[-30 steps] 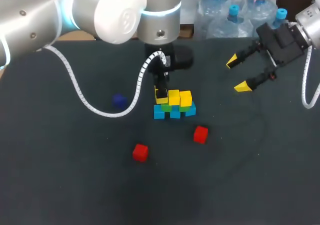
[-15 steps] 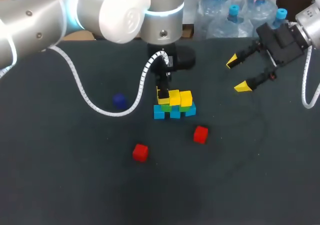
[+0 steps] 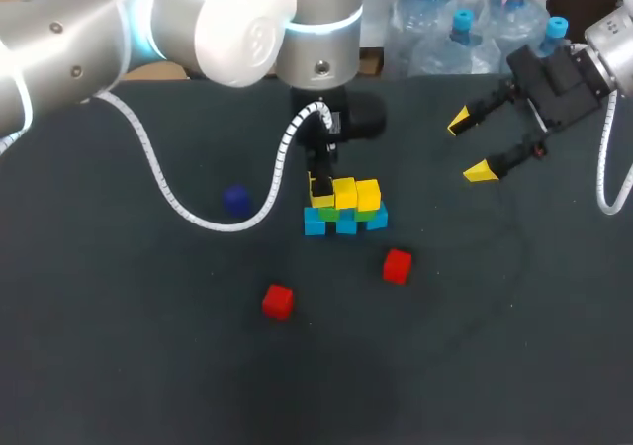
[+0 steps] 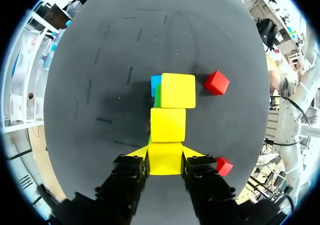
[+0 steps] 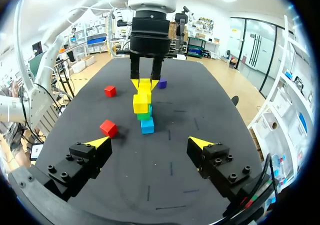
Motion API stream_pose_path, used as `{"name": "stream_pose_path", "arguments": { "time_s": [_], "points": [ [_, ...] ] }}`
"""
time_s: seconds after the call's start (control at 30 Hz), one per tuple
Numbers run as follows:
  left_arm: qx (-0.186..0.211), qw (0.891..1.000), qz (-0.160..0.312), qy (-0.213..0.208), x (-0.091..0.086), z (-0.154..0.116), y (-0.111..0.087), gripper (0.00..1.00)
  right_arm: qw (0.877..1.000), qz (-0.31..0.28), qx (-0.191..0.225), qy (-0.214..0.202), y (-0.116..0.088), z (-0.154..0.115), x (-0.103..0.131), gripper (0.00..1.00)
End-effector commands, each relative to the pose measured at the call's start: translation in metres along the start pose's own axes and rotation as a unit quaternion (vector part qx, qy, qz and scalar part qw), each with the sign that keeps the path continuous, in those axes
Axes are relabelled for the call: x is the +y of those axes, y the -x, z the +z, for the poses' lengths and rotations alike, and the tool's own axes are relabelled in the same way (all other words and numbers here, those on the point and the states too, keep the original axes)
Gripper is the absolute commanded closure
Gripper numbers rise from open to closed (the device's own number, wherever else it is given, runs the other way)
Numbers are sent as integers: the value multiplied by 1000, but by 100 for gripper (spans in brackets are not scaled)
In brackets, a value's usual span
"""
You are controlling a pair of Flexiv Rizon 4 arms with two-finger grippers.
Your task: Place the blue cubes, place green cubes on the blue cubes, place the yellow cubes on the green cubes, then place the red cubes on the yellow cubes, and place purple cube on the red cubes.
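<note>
The left gripper (image 4: 164,155) stands directly over one end of the block structure, and its two yellow fingertips (image 4: 141,152) press against opposite sides of a yellow cube (image 4: 164,161). The fingers are spread only as wide as that cube and grip it between them. The held cube lies in line with two further yellow cubes (image 4: 168,124) (image 4: 177,90), touching the nearer one, so the three form a row of the top layer. Beneath the row, slivers of the green cubes (image 4: 157,97) show, and under those an edge of the blue cubes (image 4: 155,84). From overhead the structure sits near the middle of the dark table (image 3: 495,346), in three layers: blue at the bottom, green between, yellow on top. The layers are slightly offset at the end farthest from the left gripper. Two red cubes (image 3: 397,265) (image 3: 278,302) lie loose on the table in front of the structure, apart from it and from each other. The purple cube (image 3: 235,200) rests on the table to the left of the structure, just beside the left arm's coiled white cable (image 3: 163,193). The right gripper (image 3: 470,146) hangs above the table well to the right of the structure. Its fingers are spread wide with nothing between them.
</note>
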State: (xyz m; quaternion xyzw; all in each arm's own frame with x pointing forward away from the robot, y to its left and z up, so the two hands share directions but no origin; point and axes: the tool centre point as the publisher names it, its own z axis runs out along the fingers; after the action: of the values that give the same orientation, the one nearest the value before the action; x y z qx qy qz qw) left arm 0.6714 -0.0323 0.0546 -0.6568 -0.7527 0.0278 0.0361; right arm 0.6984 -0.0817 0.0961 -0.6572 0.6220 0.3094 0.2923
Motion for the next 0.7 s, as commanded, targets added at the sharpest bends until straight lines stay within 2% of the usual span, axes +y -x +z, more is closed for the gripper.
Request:
{"name": "stream_pose_path", "arguments": {
  "time_s": [0.03,0.7],
  "points": [
    [0,1000,2,-1,2,2,0,100,1000,0,0,0,0,0,0,0],
    [-1,1000,4,-2,3,4,2,100,1000,0,0,0,0,0,0,0]
  ]
}}
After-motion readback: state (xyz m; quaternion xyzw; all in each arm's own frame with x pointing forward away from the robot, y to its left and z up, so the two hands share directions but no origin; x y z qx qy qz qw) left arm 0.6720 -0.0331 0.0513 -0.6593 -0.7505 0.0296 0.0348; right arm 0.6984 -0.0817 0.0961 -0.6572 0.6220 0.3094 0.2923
